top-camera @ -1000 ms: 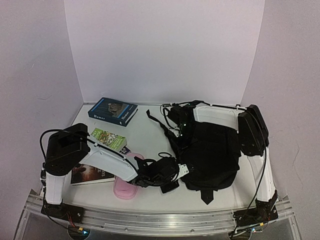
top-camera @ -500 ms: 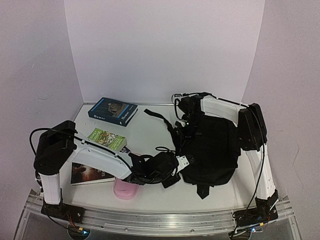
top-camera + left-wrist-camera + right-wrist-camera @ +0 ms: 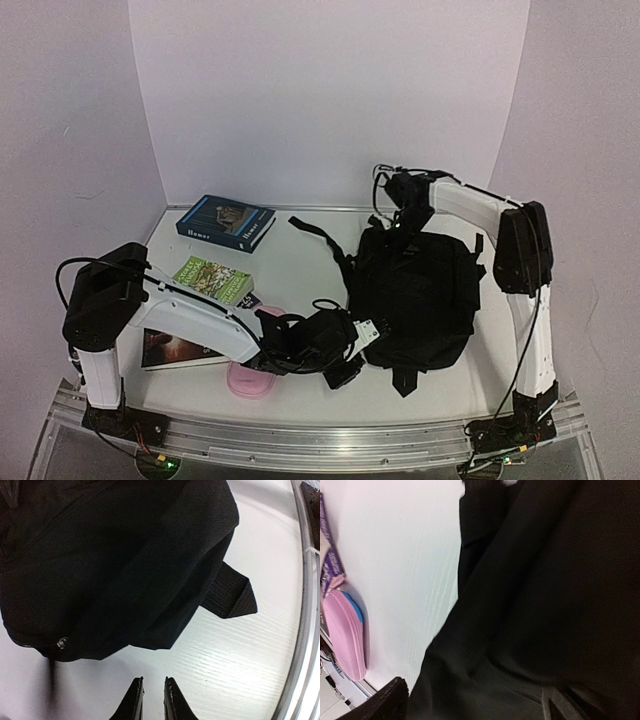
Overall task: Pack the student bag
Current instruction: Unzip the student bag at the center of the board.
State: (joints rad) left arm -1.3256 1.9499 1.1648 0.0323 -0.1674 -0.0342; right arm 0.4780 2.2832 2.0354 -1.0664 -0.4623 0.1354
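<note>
From where I stand, the packing has hardly begun. The student bag [image 3: 415, 295] lies flat on the right half of the desk [image 3: 300, 250], one long strap [image 3: 320, 235] trailing off toward the back. It looks slack rather than stuffed, though I cannot see inside it.

Everything that might go in sits out on the left side. A blue book [image 3: 225, 222] is at the back and a green book [image 3: 212, 280] lies nearer. A dark-covered book [image 3: 172, 348] is partly under the left arm, and the pink pencil case [image 3: 250, 380] lies near the front edge, just beside the left wrist.

The left pincer [image 3: 152, 697] hovers low over bare desk by the bag's near corner. Its fingers are pressed almost together with only a sliver between them, pinching nothing and apart from the fabric. In its wrist view a short stretch of zip [image 3: 62, 642] runs along the bag's edge and looks closed there. A webbing tab [image 3: 232, 597] sticks out to the side.

The right pincer [image 3: 399, 230] is down at the far, top end of the bag. Its wrist view is mostly black cloth, with its two fingers spread wide apart.

By my reckoning nearly all of the job remains: opening the bag, holding its mouth wide, then loading the books and the case.
</note>
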